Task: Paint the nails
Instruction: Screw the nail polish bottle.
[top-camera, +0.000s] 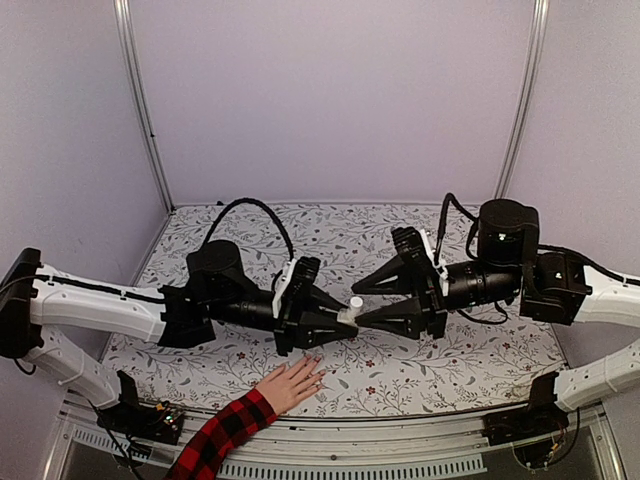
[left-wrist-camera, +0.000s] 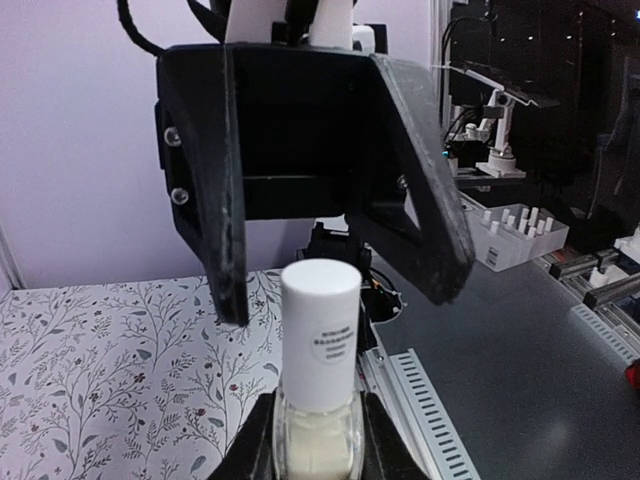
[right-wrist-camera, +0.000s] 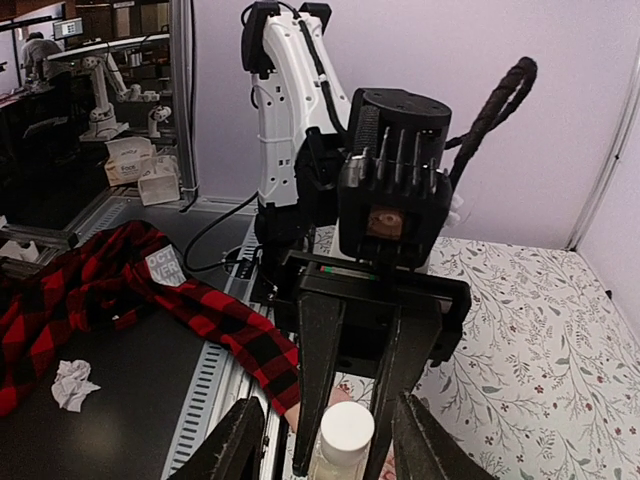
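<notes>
Seen from above, the nails (top-camera: 317, 362) are reddish-pink. In the right wrist view the bottle (left-wrist-camera: 318, 432) hides most of the hand (top-camera: 293, 383). The hand lies flat near the table's (top-camera: 450, 360) six-o'clock edge, at seven o'clock from the bottle. The left gripper (top-camera: 344, 320) pinches the bottle, and the right gripper (top-camera: 358, 306) stands spread around its white cap (left-wrist-camera: 320, 310).

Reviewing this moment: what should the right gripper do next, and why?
Probably close the right gripper on the cap. The left gripper is shut on the bottle, the cap is on, and the right gripper's open fingers already flank it, so gripping it looks like the step before unscrewing.
</notes>
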